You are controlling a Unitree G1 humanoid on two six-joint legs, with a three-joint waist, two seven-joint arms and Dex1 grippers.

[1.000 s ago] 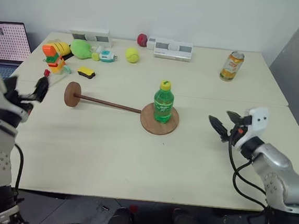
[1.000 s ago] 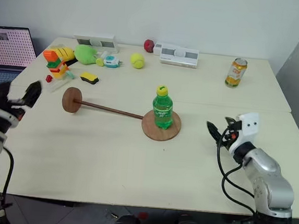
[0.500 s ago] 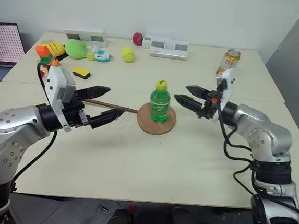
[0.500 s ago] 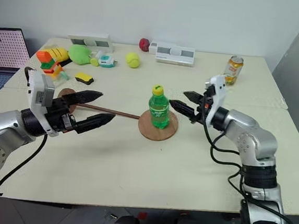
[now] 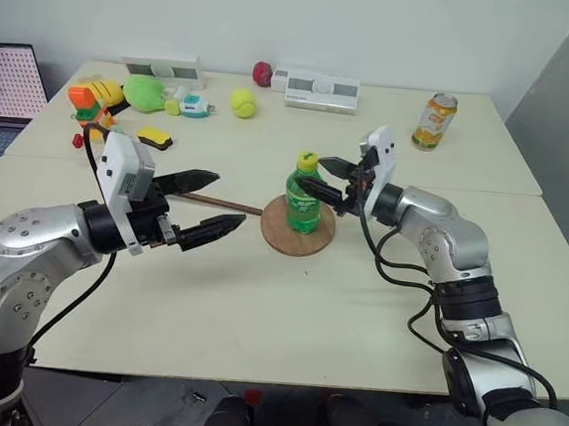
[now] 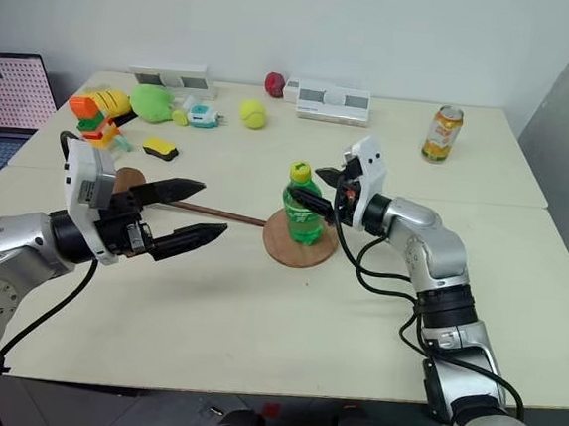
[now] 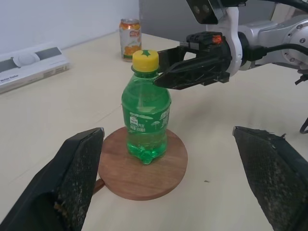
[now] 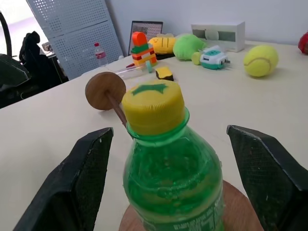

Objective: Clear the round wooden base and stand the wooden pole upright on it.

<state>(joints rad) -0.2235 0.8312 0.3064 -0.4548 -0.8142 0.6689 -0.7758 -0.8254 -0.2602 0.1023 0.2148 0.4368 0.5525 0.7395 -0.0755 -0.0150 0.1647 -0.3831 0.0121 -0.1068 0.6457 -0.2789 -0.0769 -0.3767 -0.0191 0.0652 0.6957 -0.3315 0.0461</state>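
Right hand (image 5: 319,179): swung in from the right, fingers apart around green bottle (image 5: 303,194), not gripping
Left hand (image 5: 208,207): swung in, fingers apart
Round wooden base (image 5: 297,226): still occupied

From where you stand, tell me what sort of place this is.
Probably an office or lab used for robot trials: a pale table against a bare wall, an open laptop at its left end, and assorted test props such as a tennis ball and a drink can.

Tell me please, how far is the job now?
Nothing is finished yet. The green bottle stands on the round wooden base. In hand: the right gripper, jaws open, is at the bottle's neck. Left: lift the bottle away, then stand the wooden pole, now lying on the table, upright on the base.
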